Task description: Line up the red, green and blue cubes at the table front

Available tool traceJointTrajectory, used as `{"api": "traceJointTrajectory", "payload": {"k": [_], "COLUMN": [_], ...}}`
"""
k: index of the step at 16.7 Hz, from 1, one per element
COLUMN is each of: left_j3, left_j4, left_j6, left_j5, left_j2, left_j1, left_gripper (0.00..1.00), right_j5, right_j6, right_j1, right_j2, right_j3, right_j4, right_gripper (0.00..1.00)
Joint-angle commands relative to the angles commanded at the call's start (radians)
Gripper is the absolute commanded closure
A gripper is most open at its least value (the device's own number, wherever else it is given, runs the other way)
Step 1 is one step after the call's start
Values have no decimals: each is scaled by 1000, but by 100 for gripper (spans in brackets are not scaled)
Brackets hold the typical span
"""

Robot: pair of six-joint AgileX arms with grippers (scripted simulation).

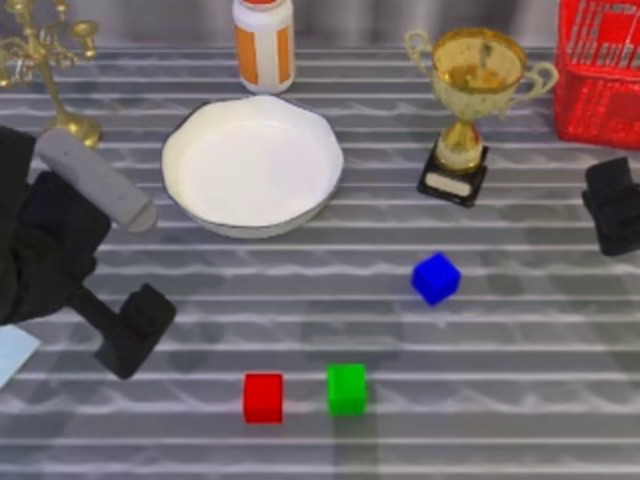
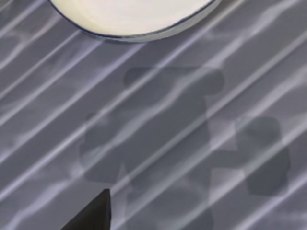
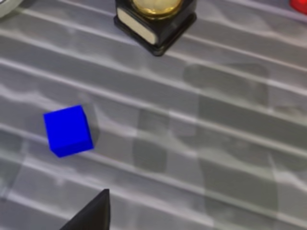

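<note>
**Status: two cubes placed, blue cube outstanding**

Front row. The small bright red cube [image 1: 263, 397] and the small bright green cube [image 1: 346, 388] sit side by side on the grey, wavy-striped marble-like desk [image 1: 500, 420], near its front edge, with a narrow gap between them. I judge these two as already in line.

Middle zone. The small bright blue cube [image 1: 436, 277] rests farther back and to the right of the green one, well apart from the row and turned at an angle. It remains to be brought forward, presumably beside the green cube.

My left pincer [image 1: 135, 330] hangs over the desk's left side, behind and left of the red cube; it pinches nothing, and I cannot tell whether its fingers are spread or pressed together. My right pincer [image 1: 612, 205] sits at the right edge, well clear of the blue cube; its state cannot be told either.

Rear zone. A wide white bowl [image 1: 252, 165] and a gold trophy cup on a black base [image 1: 468, 100] stand behind the cubes.
</note>
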Motion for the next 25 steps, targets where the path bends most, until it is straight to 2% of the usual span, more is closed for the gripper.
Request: {"api": "traceJointTrajectory", "payload": {"k": [6,12,15,21,25], "left_j3": [-414,-679,-733,-737,-737], "left_j4": [295,517,569,574,574], "left_j6": [-195,-331,-361,-363,-363], "left_j5": [7,16,18,19,19], "left_j2": [-564,-950,-1026,-1032,-1032], "left_j1": [234,384,416,418,418], "left_gripper": [0,0,0,0,0], "right_j5": [-1,1,2,2,3], "right_j6": [-16,-28,-30,-30,-31], "right_j1": [135,225,242,239,242], "right_j2": [591,977,1051,1055,1095], "right_j3": [472,805,873,872,800], "right_j4": [-320,-516,-552,-550,-437], "right_gripper": [0,0,0,0,0]}}
